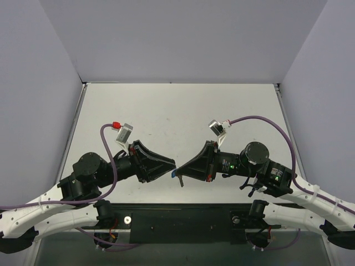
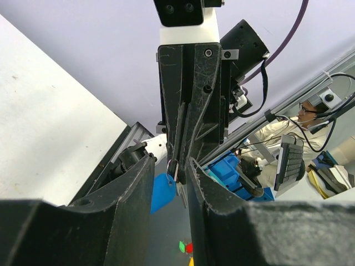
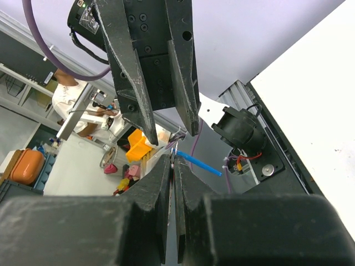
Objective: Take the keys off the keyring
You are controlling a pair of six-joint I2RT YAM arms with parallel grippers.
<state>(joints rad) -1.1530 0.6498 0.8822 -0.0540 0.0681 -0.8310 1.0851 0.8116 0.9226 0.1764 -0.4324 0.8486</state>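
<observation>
Where the top view showed both arms meeting tip to tip above the table (image 1: 166, 111), the blue keyring (image 1: 179, 178) hung between the left gripper (image 1: 173, 165) and the right gripper (image 1: 181, 170).

Left wrist view: its fingers (image 2: 130, 194) stood partly apart astride the ring, beside a silver sliver, probably the key (image 2: 181, 193).

Right wrist view: that gripper was pinched shut on the ring.

Step in hand, as judged: seizing the key. Next, the left jaws would need to close on metal only.
</observation>
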